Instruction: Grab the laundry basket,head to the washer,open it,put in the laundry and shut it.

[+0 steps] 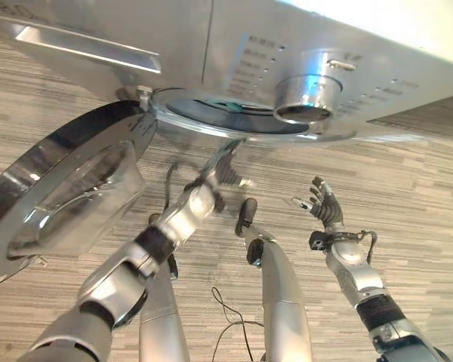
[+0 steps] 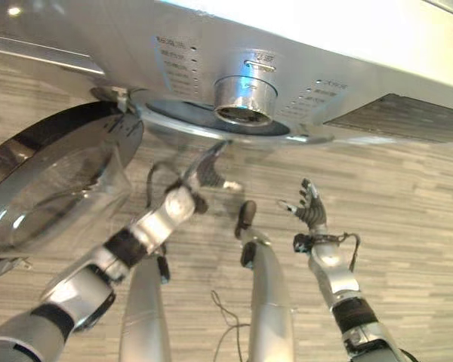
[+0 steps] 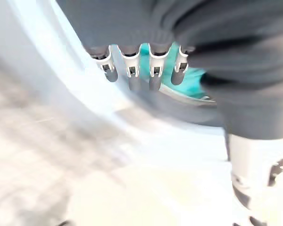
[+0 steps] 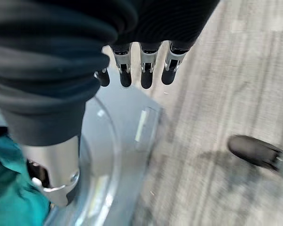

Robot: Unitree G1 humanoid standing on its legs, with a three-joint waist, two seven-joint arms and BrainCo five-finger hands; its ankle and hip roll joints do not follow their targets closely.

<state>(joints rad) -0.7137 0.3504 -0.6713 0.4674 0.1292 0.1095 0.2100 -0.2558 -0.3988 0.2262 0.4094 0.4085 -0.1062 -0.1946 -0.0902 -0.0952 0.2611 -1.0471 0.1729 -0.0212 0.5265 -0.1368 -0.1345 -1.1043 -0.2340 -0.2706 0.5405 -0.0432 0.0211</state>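
Note:
The silver front-loading washer (image 1: 234, 45) stands with its round door (image 1: 68, 188) swung wide open to the left. Teal laundry (image 1: 234, 108) lies inside the drum and shows again as teal cloth (image 3: 188, 75) past my left fingers and as teal cloth (image 4: 9, 202) in the right wrist view. My left hand (image 1: 219, 170) reaches up to the lower rim of the opening (image 1: 211, 128), fingers straight and holding nothing. My right hand (image 1: 325, 204) hangs lower and to the right, apart from the washer, fingers spread and empty.
A large chrome dial (image 1: 306, 94) juts from the control panel above the opening. A long drawer handle (image 1: 83, 45) runs along the washer's upper left. Striped wood floor (image 1: 408, 188) lies in front of the machine.

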